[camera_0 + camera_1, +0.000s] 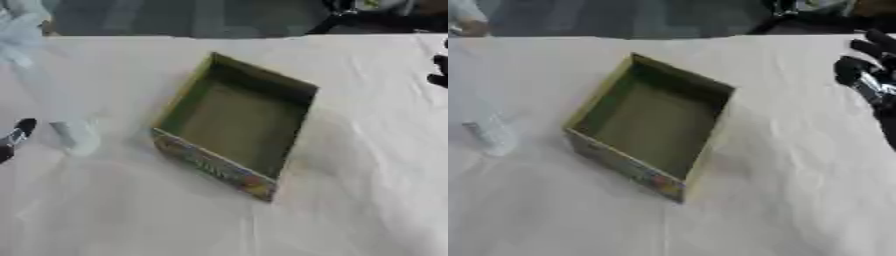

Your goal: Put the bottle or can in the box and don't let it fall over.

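Standing beside the box [651, 127], a clear bottle [77, 135]; left hand's fingers unreadable, right hand's open.

A table covered with a pale cream, softly wrinkled cloth [367, 200] fills nearly the whole view, its creases running in faint lines toward the near edge. The far edge of the cloth runs straight across near the top. Beyond it lies a dark grey floor [175, 17], blurred and crossed by lighter streaks. At the upper right stands a black, angular piece of equipment [798, 20], too blurred to identify. The light is even and soft
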